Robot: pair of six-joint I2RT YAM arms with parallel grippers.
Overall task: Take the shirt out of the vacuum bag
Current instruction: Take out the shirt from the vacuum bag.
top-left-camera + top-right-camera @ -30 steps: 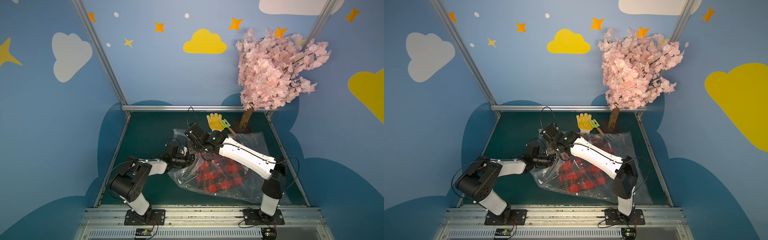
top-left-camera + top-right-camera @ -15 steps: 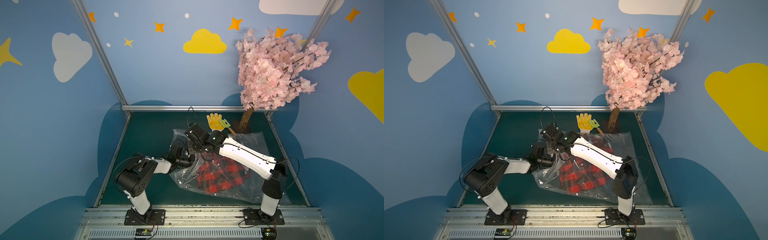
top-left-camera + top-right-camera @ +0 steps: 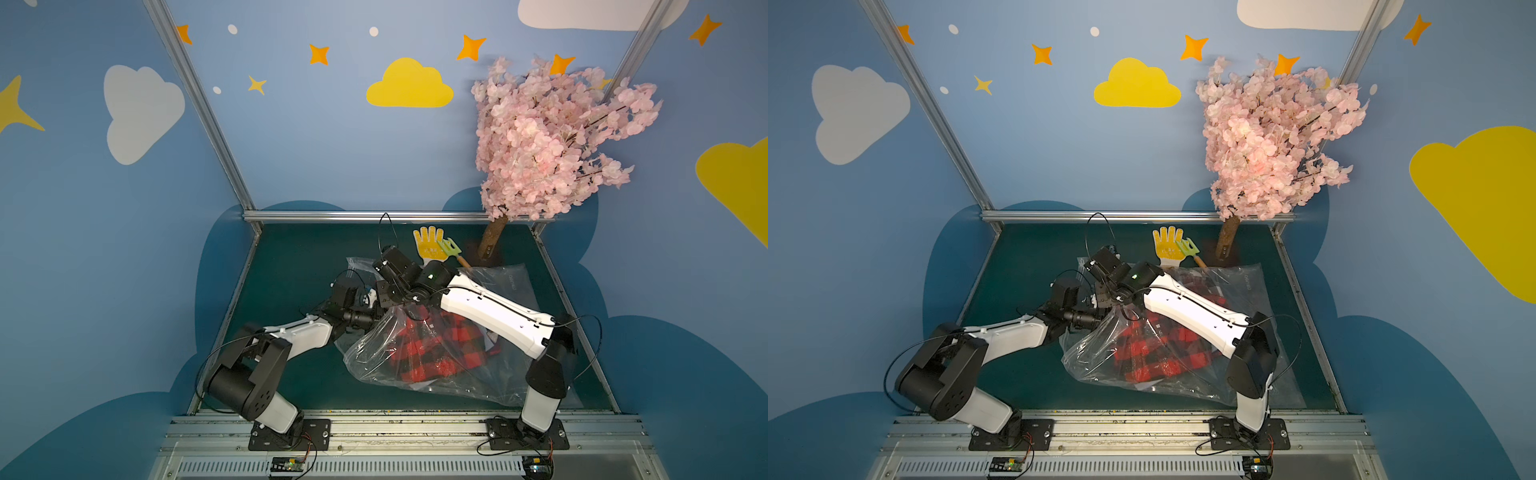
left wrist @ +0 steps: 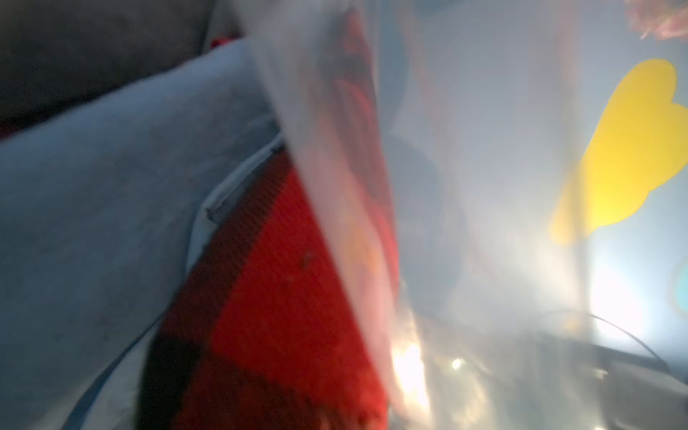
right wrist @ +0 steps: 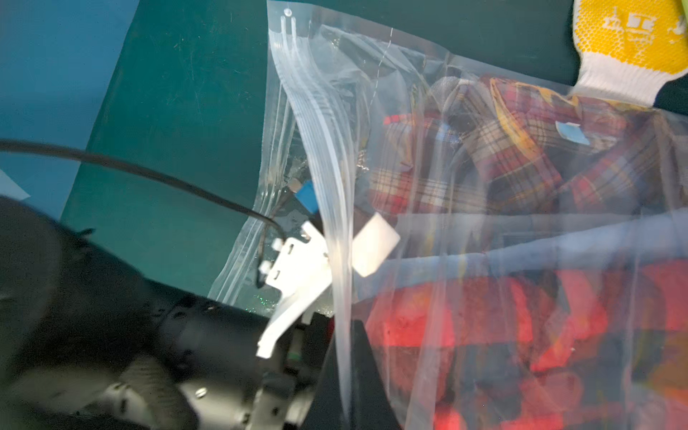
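On the green table (image 3: 291,270), right gripper (image 5: 344,327) pinches bag (image 3: 374,353) mouth up; left gripper (image 3: 372,300), closed inside, reaches shirt (image 3: 424,349), hold unclear.

Red-and-black checked shirt (image 3: 432,353), clear vacuum bag (image 3: 372,359), yellow-and-white glove (image 3: 428,248), dark green table (image 3: 299,257).

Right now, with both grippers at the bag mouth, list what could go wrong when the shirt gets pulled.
1. The left gripper is shut in the mouth of the vacuum bag; it may have pinched plastic along with the red-and-black plaid shirt, so the bag drags too.
2. The right gripper holds the bag up only by its zip-seal strip; that could slip free and the mouth collapse.
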